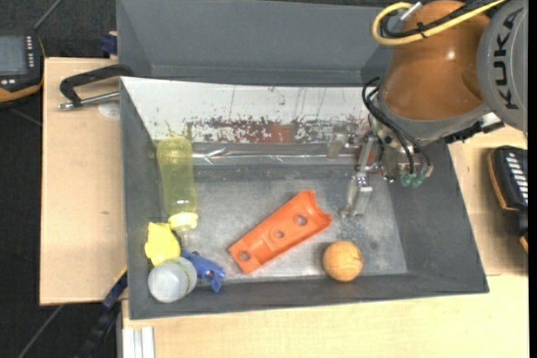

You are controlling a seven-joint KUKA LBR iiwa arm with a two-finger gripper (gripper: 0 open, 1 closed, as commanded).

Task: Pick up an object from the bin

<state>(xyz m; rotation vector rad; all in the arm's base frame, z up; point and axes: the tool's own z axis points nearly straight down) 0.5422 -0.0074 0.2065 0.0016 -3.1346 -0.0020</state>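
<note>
1. Your grey metal bin (252, 38) has sloped walls, so loose things settle on its floor.
2. A flat orange block (281, 232) with holes lies mid-floor, just left of your end effector (356, 210); whether that is apart or together you cannot tell.
3. A pale translucent bottle (176, 180) lies along the left wall.
4. A round tan ball (342, 261) sits near the front wall, likely your easiest pick.

bin (252, 38): grey, with a band of rusty red-brown spots at 12 o'clock
flat block (279, 232): bright orange, with round holes, at 6 o'clock
ball (342, 261): light orange-brown, at 5 o'clock
bottle (175, 176): pale see-through yellow, at 9 o'clock
small lump (162, 243): yellow, at 7 o'clock
round cap (170, 281): whitish grey
little piece (206, 271): blue
arm cover (432, 54): shiny orange-brown
gripper (357, 205): silver grey
</note>
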